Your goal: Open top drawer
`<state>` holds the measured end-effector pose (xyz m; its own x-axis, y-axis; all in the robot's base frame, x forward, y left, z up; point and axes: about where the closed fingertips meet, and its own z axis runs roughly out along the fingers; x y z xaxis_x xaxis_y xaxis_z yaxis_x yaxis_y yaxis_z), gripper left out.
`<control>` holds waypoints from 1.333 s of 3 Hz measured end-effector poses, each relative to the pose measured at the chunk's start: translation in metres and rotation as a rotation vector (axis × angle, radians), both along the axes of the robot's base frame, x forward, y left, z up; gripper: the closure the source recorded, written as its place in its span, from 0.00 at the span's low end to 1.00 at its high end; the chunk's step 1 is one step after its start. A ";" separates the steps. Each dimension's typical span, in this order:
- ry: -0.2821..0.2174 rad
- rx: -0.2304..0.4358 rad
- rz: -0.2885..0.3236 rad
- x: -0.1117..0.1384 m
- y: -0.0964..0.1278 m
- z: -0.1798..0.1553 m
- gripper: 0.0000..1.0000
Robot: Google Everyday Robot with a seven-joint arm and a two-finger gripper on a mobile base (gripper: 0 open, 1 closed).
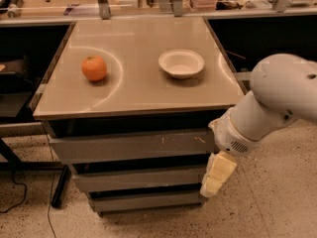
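The top drawer [131, 147] is the widest grey front just under the table top, with pale scratch marks right of centre. It looks shut, flush with the cabinet. My gripper [216, 176] hangs from the white arm at the cabinet's right front corner, in front of the right end of the middle drawer [138, 178] and just below the top drawer's right end. Its pale yellow fingers [220, 168] point down.
An orange [94, 68] and a white bowl [181, 63] sit on the table top [133, 90]. A third, lowest drawer [143, 201] is near the floor. A black table leg and cable stand at the left. Speckled floor lies to the right.
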<state>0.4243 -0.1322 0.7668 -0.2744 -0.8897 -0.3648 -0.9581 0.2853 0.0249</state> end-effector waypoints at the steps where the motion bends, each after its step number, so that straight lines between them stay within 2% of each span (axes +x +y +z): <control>1: 0.003 0.017 -0.011 0.013 0.007 -0.033 0.00; 3: -0.016 0.022 -0.008 0.051 0.010 -0.078 0.00; 4: -0.034 0.017 -0.005 0.070 0.006 -0.089 0.00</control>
<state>0.4948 -0.1262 0.6781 -0.2660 -0.8821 -0.3887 -0.9570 0.2900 -0.0032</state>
